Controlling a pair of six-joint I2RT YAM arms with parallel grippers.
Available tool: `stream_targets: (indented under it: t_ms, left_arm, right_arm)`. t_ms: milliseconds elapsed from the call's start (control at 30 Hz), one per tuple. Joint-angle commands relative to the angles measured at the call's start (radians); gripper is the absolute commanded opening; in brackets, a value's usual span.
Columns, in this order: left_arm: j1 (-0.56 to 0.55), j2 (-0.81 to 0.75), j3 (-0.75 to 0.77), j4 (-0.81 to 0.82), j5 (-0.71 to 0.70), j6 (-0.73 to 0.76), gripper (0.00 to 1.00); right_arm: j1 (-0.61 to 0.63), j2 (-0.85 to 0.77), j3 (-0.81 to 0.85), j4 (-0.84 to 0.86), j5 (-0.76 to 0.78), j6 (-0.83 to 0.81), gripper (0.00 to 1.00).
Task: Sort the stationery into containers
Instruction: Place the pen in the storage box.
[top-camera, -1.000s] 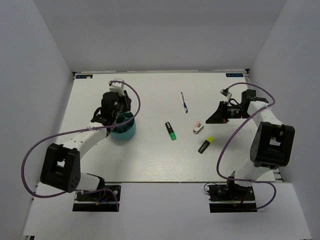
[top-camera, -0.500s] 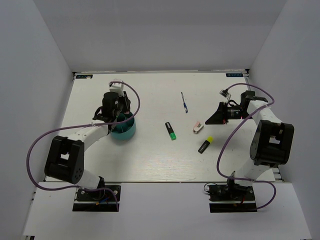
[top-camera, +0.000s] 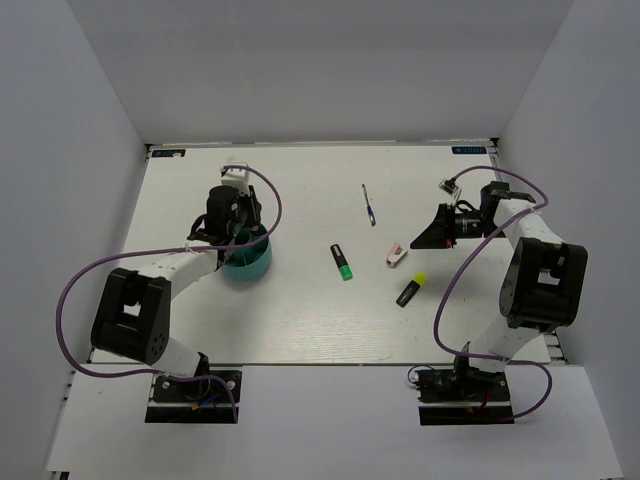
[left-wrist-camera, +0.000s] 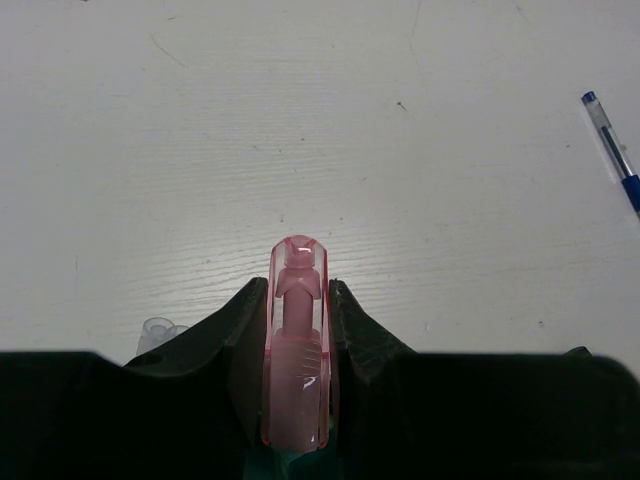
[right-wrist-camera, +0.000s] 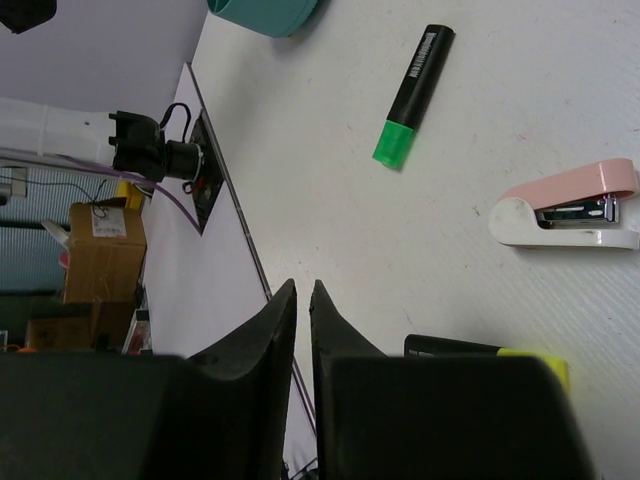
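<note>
Black-green highlighter, lettering illegible

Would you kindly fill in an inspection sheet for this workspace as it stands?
Surface: white table, faint scratches.
Job's things: teal organiser; blue pen, green highlighter, pink-white stapler, yellow highlighter loose on the table.
Clutter: nothing seen.
Grippers: left gripper shut on translucent pink item above the organiser; right gripper shut, empty.
Cables: left purple cable, right purple cable, both looping.
Surroundings: white walls; cardboard box beyond the table edge.
</note>
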Motion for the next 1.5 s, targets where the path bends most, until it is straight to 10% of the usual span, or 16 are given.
stream_targets:
  t_ms: [0, 933, 1367, 1467]
  left_arm:
    - [0.007, 0.007, -0.002, 0.024, -0.002, 0.018, 0.0]
    - [0.007, -0.061, -0.042, -0.006, -0.03, 0.026, 0.53]
    - [-0.024, -0.199, -0.042, -0.052, 0.008, 0.023, 0.57]
    - [-0.054, -0.254, -0.013, -0.092, 0.025, 0.025, 0.41]
  right_arm:
    - [-0.003, 0.008, 0.04, -0.036, -0.039, -0.032, 0.14]
    - [-0.003, 0.003, 0.052, -0.075, -0.052, -0.067, 0.24]
    - [0.002, -0.008, 0.073, -0.07, 0.028, -0.055, 0.26]
    - [0.019, -0.048, 0.052, 0.077, 0.217, 0.062, 0.31]
